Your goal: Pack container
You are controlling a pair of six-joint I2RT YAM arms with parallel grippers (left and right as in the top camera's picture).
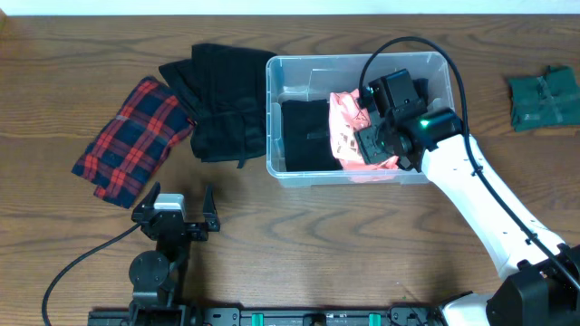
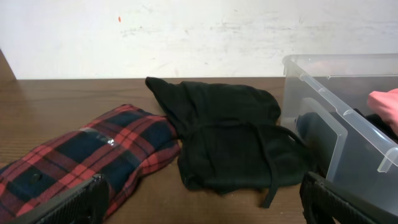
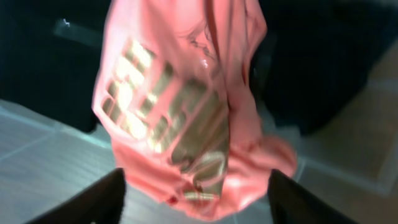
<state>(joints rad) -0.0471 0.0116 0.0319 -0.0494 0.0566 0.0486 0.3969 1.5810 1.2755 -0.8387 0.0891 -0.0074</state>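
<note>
Container [image 1: 270, 136] sits beneath right gripper [image 1: 368, 147]. Its fingers [image 3: 106, 199] straddle pink top [image 3: 186, 124], apparently to stow it; grip on it cannot be told. Left gripper [image 1: 181, 206] spread wide and empty, black clothes [image 2: 230, 137] just ahead, likely the next item.

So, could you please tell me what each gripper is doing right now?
Left gripper: open, holding nothing.
Right gripper: fingers either side of the pink garment in the container; whether they grip it cannot be told.
</note>
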